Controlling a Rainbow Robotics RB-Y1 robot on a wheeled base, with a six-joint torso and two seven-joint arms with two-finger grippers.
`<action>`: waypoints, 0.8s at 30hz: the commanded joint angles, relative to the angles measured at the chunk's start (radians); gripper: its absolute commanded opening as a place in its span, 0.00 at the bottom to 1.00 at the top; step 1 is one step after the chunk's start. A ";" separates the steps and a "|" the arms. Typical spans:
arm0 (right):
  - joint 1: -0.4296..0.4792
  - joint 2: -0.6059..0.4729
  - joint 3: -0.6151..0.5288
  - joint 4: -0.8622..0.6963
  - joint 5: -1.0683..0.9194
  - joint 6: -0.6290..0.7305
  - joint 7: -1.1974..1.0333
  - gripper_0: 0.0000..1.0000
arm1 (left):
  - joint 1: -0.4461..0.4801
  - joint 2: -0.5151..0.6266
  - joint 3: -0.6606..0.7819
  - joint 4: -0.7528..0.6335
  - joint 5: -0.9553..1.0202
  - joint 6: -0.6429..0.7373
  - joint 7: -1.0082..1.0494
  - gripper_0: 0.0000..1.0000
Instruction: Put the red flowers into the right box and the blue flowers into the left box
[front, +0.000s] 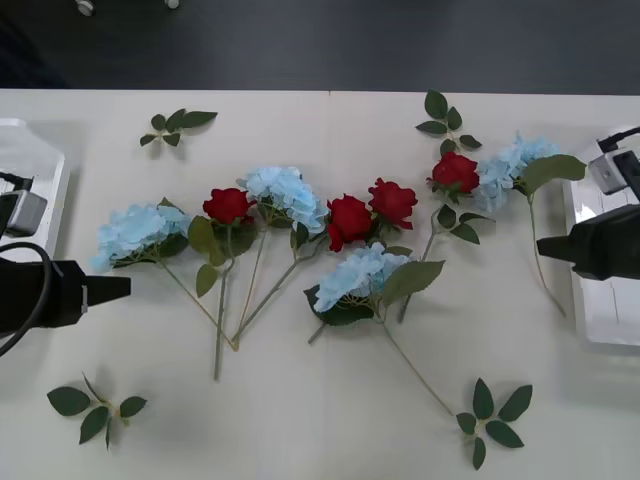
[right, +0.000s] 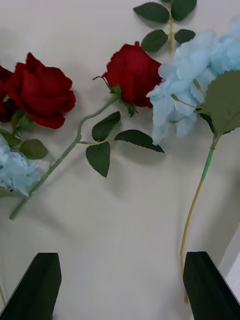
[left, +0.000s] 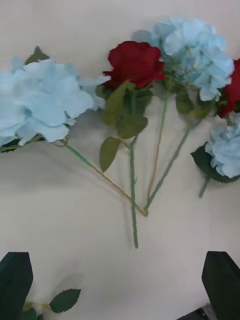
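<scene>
1. Flowers first, from the front view: you have four red flowers (front: 349, 220) and four blue flowers (front: 288, 195) lying in a loose row across the table (front: 300, 420), all of them between the left box (front: 40, 160) and the right box (front: 590, 310). No flower shows in either box, so judge the task as not yet begun. The left gripper (front: 120, 290) waits just beside the outermost blue head, near the left box; the right gripper (front: 548, 250) hovers at the inner rim of the right box. From here you cannot tell how their fingers stand.

2. Right wrist view: the right gripper (right: 120, 285) is partly open and holds nothing. A red rose (right: 132, 75) touches a blue cluster (right: 187, 85) there. Grab at the heads and you could lift both, putting blue in the right box. That blue stem (right: 197, 200) runs toward one finger, so a careless descent may catch it.

3. Left wrist view: the left gripper (left: 120, 287) is spread wide and also empty. Beyond it, three stems cross at one point (left: 142, 207), below a rose and two blue heads. Pull one and the others may drag along. A loose leaf sprig (left: 55, 302) lies beside one finger; don't scoop it up.
</scene>
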 joint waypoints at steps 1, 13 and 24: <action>-0.016 -0.011 0.030 -0.013 0.079 -0.013 -0.089 0.72 | 0.004 0.008 -0.042 -0.025 -0.107 -0.017 0.190 1.00; -0.027 -0.009 0.178 0.023 0.269 -0.091 -0.191 0.72 | -0.048 0.007 -0.191 0.016 -0.392 -0.045 0.477 1.00; -0.073 -0.005 0.197 0.134 0.364 -0.144 -0.222 0.72 | -0.174 -0.068 -0.307 0.194 -0.590 -0.126 0.552 1.00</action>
